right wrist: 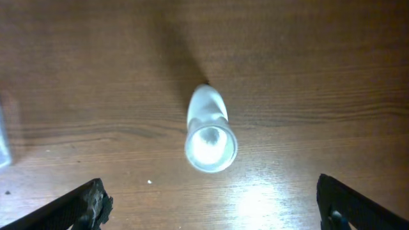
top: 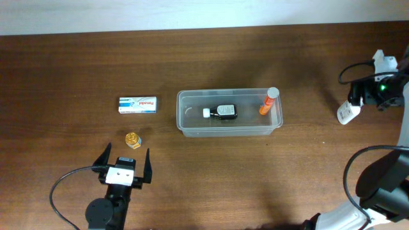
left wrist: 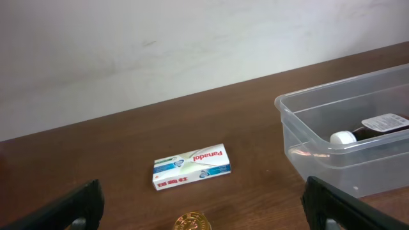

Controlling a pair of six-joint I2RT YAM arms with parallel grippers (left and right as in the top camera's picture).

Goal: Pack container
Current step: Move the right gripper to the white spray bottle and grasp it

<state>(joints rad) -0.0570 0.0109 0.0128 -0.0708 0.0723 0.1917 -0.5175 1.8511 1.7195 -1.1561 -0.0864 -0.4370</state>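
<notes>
Half packed: the container point(top: 230, 130) at table centre holds a dark bottle point(top: 223, 112) and an orange tube point(top: 269, 101), while the box point(top: 137, 105) at its nine, the jar point(top: 132, 138) at eight and the white bottle point(top: 347, 112) at three o'clock lie outside, and the left gripper point(top: 128, 153) and right gripper point(right wrist: 209, 191) both gape empty.

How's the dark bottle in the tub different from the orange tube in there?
The dark bottle lies flat on the floor of the container; the orange tube leans in a corner, cap above the rim. The bottle is squat, the tube slim. Both have white caps and sit inside.
</notes>
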